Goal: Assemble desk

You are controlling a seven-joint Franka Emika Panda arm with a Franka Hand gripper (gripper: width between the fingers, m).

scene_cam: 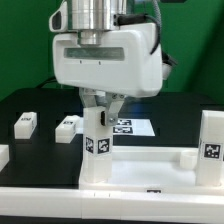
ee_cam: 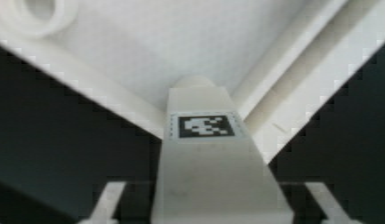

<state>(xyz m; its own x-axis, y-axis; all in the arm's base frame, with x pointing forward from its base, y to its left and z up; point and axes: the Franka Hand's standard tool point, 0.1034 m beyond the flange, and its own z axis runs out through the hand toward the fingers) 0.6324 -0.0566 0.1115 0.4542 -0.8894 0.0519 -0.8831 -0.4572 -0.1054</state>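
The desk panel (scene_cam: 150, 170) lies flat at the front of the black table, rim up. One white square leg (scene_cam: 98, 150) with a tag stands upright at the panel's end on the exterior view's left. My gripper (scene_cam: 102, 112) is straight above it, fingers down either side of its top. In the wrist view the leg (ee_cam: 210, 140) runs between the fingers (ee_cam: 114, 200), and the gripper (ee_cam: 210, 205) is closed on it. The panel's rim (ee_cam: 287, 80) and a round corner socket (ee_cam: 38, 15) lie beyond.
Two loose tagged legs (scene_cam: 25, 122) (scene_cam: 67, 127) lie on the black table at the exterior view's left. Another tagged leg (scene_cam: 211, 148) stands upright at the right. The marker board (scene_cam: 132, 127) lies behind the gripper. A white ledge (scene_cam: 60, 205) runs along the front.
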